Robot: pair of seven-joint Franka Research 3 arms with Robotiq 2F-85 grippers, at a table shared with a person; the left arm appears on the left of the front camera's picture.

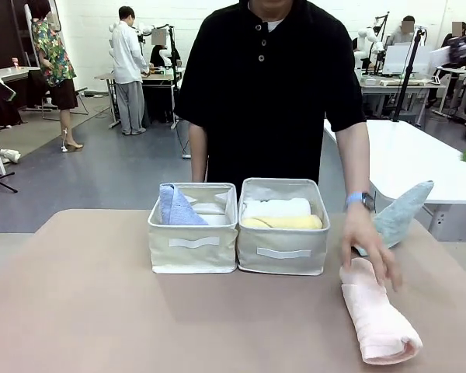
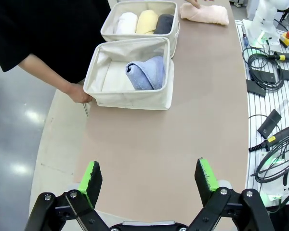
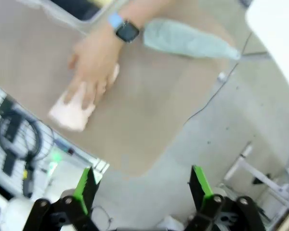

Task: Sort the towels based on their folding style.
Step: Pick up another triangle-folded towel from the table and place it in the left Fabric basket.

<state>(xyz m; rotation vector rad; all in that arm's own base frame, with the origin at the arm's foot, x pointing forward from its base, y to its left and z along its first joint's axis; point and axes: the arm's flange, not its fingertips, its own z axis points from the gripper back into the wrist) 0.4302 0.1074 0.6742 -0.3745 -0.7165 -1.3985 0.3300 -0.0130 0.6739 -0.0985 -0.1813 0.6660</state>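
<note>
While rolls (image 1: pixel 283 222) R-bin (image 1: pixel 258 237); blue towel (image 1: pixel 177 210) L-bin (image 1: pixel 171 258)

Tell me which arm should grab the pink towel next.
Likely right: the pink towel lies on the robot's right, beyond both bins from the left gripper; the right gripper hangs open over that side.

Front cam: low at table (image 1: pixel 78 295) edge, faces person (image 1: pixel 268 85) across bins (image 1: pixel 193 245). L wrist cam: high, looks along table. R wrist: high, tilted. All share pink towel (image 1: pixel 377 315).
</note>
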